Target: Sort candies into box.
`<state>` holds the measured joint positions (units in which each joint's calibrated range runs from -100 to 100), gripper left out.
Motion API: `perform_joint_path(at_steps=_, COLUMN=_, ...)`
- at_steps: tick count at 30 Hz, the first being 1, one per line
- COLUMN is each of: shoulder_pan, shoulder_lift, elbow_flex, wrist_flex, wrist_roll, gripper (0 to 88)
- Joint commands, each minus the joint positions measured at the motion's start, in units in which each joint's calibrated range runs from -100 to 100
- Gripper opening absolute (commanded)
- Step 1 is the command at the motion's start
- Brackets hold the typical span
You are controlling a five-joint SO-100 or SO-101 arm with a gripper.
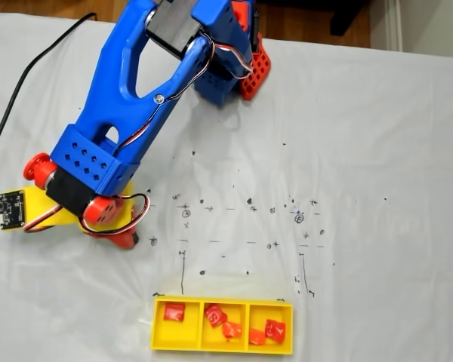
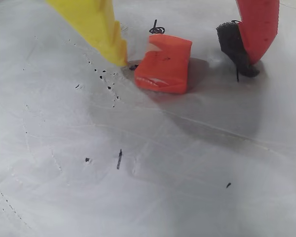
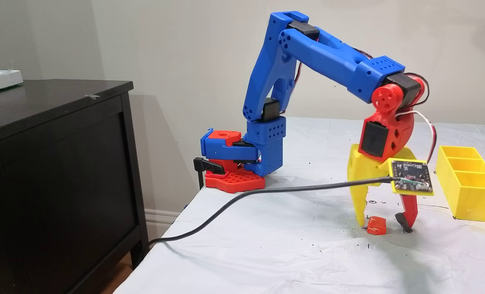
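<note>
The small square orange wrapped candy (image 2: 164, 64) lies flat on the white paper-covered worktop (image 2: 138, 163), between the two fingers of the robot's hand (image 2: 187, 66). In the wrist view the yellow fixed finger (image 2: 96, 27) has its tip just beside the candy's left edge, perhaps touching it, while the red finger with its black pad (image 2: 251, 34) stands apart on the right with bare worktop between. The hand is spread wide and grips nothing. In a fixed view both fingertips reach down to the worktop on either side of the candy (image 3: 376, 225), so the coming move looks like a plain closing, the red finger sweeping in toward the yellow one. The long bright yellow plastic three-compartment box (image 1: 159, 343) sits well apart and holds five candies.
</note>
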<state>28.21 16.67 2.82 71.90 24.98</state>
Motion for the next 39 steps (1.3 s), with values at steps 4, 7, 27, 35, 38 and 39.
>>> perform_joint_path(at_steps=4, shoulder_pan=1.05, shoulder_lift=1.65, elbow_flex=-0.96, wrist_flex=0.02, wrist_roll=-0.49, gripper=27.0)
perform_joint_path(at_steps=7, shoulder_pan=0.87, shoulder_lift=2.42, elbow_flex=-1.32, wrist_flex=-0.64, wrist_roll=-0.93, gripper=11.5)
perform_joint_path(at_steps=27, shoulder_pan=0.32, shoulder_lift=-3.69, elbow_flex=-3.14, wrist_flex=3.7, wrist_roll=-1.81, gripper=0.1)
perform_joint_path(at_steps=35, shoulder_pan=-3.39, shoulder_lift=-28.63, elbow_flex=7.42, wrist_flex=-5.47, wrist_roll=-6.11, gripper=0.1)
perform_joint_path(at_steps=38, shoulder_pan=-5.02, shoulder_lift=-31.42, elbow_flex=8.33, wrist_flex=-7.84, wrist_roll=-8.69, gripper=0.1)
perform_joint_path(at_steps=39, shoulder_pan=-5.65, shoulder_lift=-31.93, elbow_flex=8.42, wrist_flex=-8.25, wrist_roll=-9.43, gripper=0.1)
